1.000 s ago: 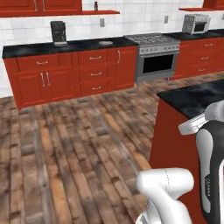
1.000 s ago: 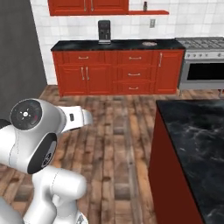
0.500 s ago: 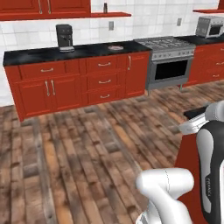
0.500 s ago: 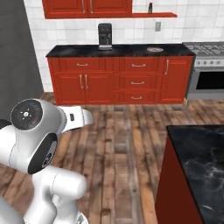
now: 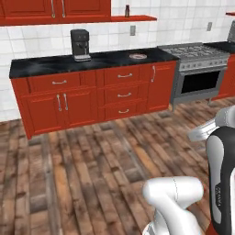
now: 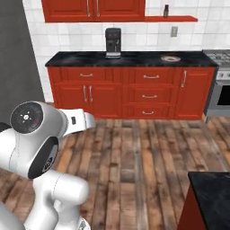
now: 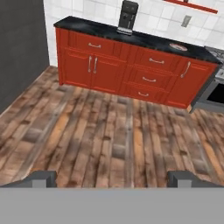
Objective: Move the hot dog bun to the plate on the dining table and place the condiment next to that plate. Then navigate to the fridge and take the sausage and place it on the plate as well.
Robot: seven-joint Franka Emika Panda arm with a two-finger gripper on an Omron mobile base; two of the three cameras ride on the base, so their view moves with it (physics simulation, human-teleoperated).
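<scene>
In the hand view my gripper is open, its two dark fingertips far apart with bare wooden floor between them and nothing held. A corner of the dining table, black marble over a red base, shows at the lower right of the right base view. A dark grey wall rises at the left, left of the wall counter, and it appears again in the hand view. The hot dog bun, the plate, the condiment and the sausage are out of view.
Across the wooden floor runs the red-drawered wall counter, carrying a coffee machine and a small white plate. A stove stands at its right end. A small bottle sits on the red wall shelf.
The wall counter has grown larger, so the base has driven forward. The dining table has almost left the views. My gripper stays open.
</scene>
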